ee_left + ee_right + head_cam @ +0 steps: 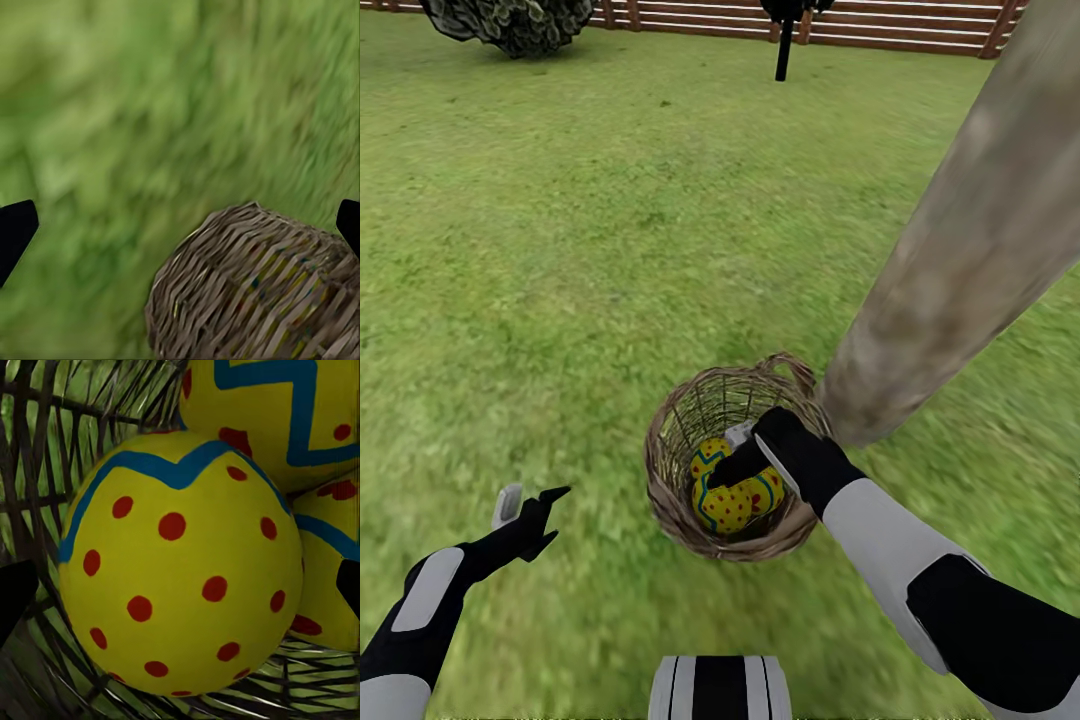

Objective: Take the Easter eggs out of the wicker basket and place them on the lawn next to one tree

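Lawn (560,250): right hand (745,455) spread wide inside wicker basket (670,490), straddling Easter eggs (725,505); left hand (525,505) open, empty.

This is a garden, rendered in a simulator. A wide green lawn (610,220) covers nearly the whole head view. A brown slatted wooden fence (900,25) runs along the top edge. A grey-green bush (510,22) sits at the upper left, a thin black trunk (784,45) at top centre, and a thick pale tree trunk (970,230) crosses the right side.
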